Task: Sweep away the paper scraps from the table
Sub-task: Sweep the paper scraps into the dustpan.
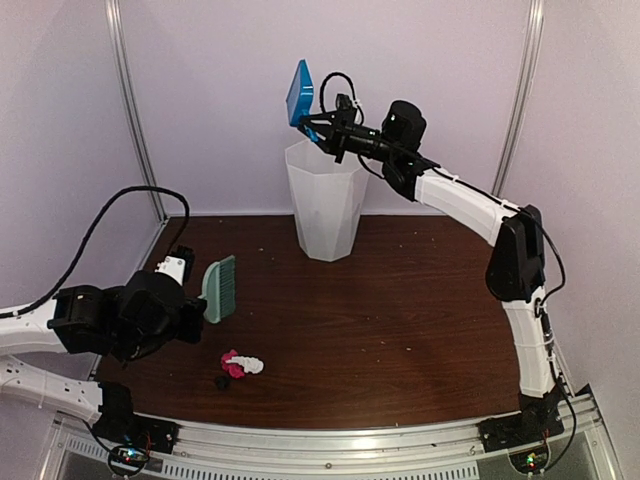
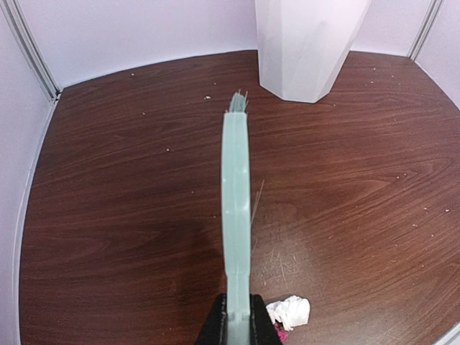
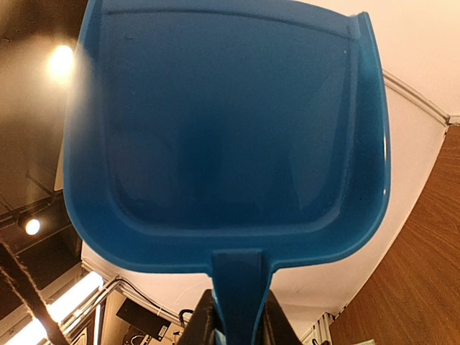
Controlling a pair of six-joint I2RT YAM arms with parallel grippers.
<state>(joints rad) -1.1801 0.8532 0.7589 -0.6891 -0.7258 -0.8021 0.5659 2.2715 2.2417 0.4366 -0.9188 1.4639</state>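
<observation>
A small clump of paper scraps (image 1: 240,365), pink, white and black, lies on the dark wood table (image 1: 400,320) near its front left. The left wrist view shows a white wad (image 2: 290,312) with a bit of pink under it. My left gripper (image 1: 197,308) (image 2: 237,320) is shut on the handle of a mint-green hand brush (image 1: 220,288) (image 2: 235,201), held above the table, up and left of the scraps. My right gripper (image 1: 325,125) (image 3: 239,316) is shut on the handle of a blue dustpan (image 1: 299,93) (image 3: 223,129), raised and tipped steeply just above the bin's rim.
A tall white bin (image 1: 325,200) (image 2: 309,43) stands at the back middle of the table. Pale walls and metal posts close in the back and sides. A metal rail (image 1: 340,440) runs along the front edge. Tiny crumbs dot the wood.
</observation>
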